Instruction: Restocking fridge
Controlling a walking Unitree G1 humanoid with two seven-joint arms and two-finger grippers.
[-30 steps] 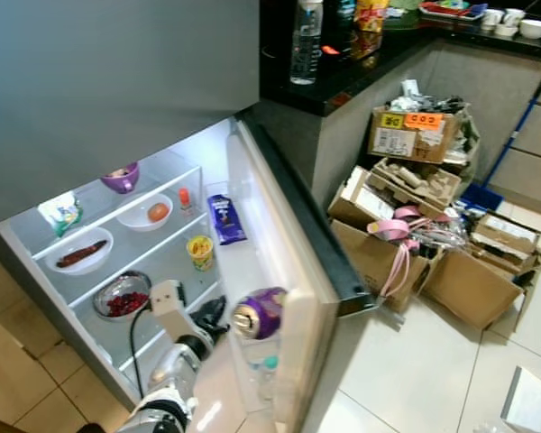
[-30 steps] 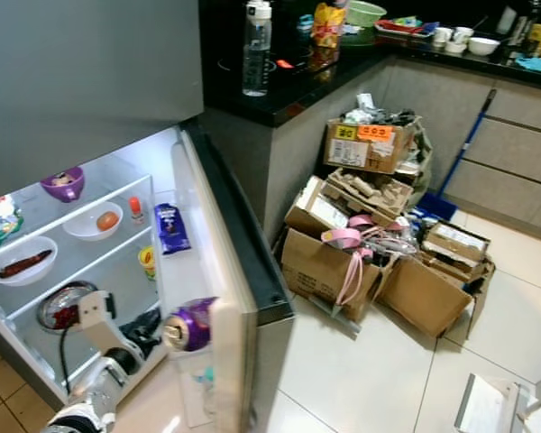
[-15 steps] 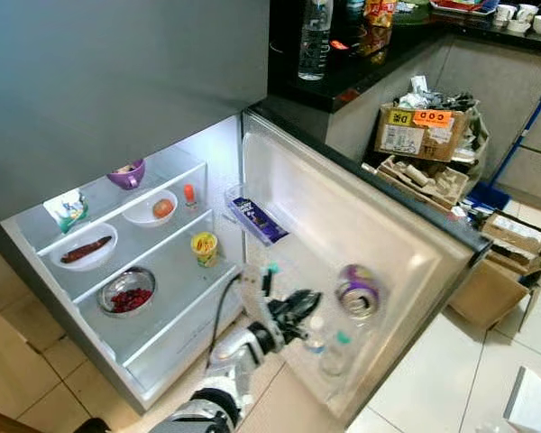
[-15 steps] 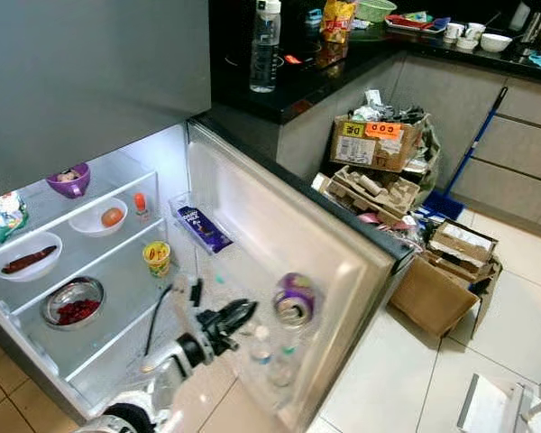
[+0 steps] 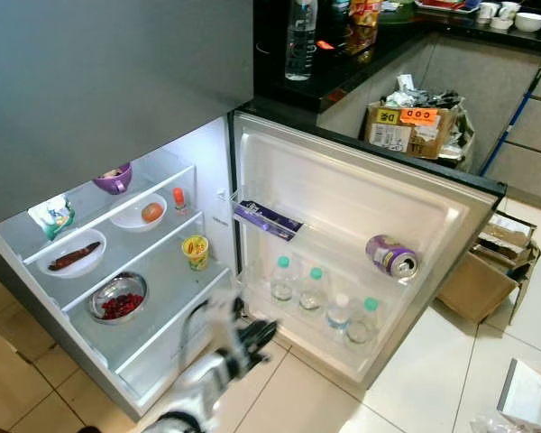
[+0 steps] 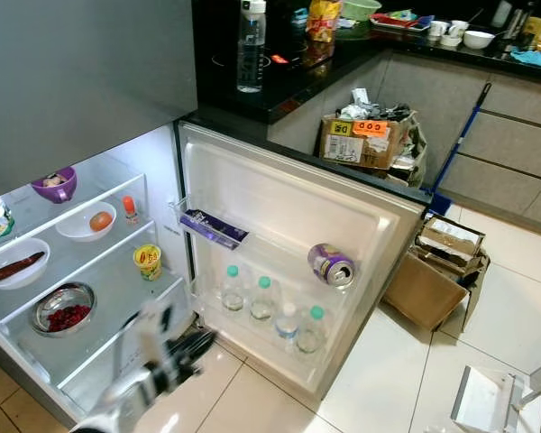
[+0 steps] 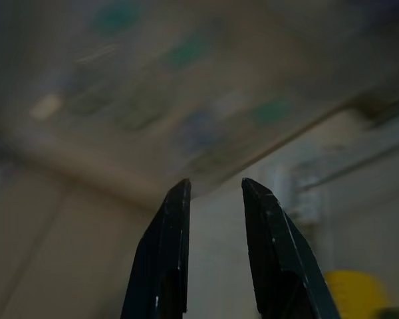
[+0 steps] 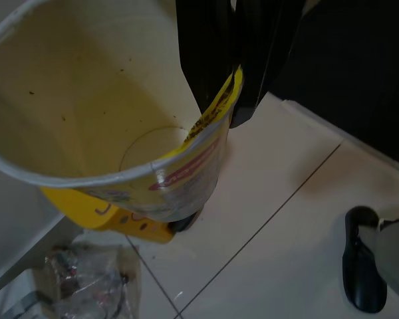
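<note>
Pinching yellow cup (image 8: 106,133) rim, right pincer (image 8: 236,73); cup mouth toward camera. Left pincer (image 7: 215,193) spread.

Head stereo pair above open fridge (image 5: 361,207)

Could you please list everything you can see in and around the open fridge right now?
Fridge door: one, white inside, swung wide open.
Water bottles: four, three green caps and one white, lower door rack.
Can: one, purple, lying on the door shelf.
Chocolate bar: one, purple, upper door rack.
Bowls: white with egg, purple, white with sausage, steel with red berries, on shelves.
Yellow cup: one, middle shelf.
Cardboard boxes: several, on floor beside counter.
Left hand: black fingers, low before the fridge, blurred.
Right hand: pinching a yellow paper cup.
</note>
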